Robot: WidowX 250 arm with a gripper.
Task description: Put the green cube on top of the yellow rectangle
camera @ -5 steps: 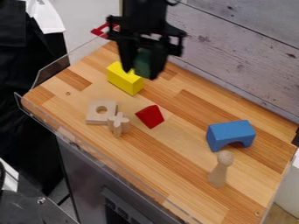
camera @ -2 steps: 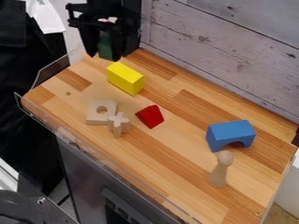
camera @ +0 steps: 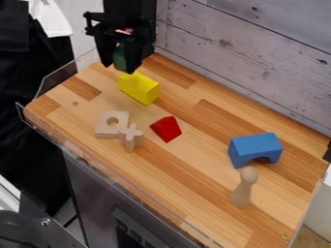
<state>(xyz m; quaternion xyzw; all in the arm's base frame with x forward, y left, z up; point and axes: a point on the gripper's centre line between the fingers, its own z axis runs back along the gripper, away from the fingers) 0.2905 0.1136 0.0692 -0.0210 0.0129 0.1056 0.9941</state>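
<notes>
In the upper left of the frame, the claw (camera: 119, 67) is closed to the width of the green cube (camera: 119, 57), gripped between its fingers. Lifting looks done; lowering it squarely onto the yellow rectangle (camera: 140, 90), just below in the frame, and letting go remain.

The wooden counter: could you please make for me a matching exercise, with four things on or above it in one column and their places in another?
1. green cube
2. red block
3. round-headed peg
4. square piece with a hole

A. closest to the blue arch
B. held in the gripper
C. beside the cross-shaped piece
D. between the cross-shaped piece and the blue arch

Pairs: 1-B, 2-D, 3-A, 4-C
</notes>
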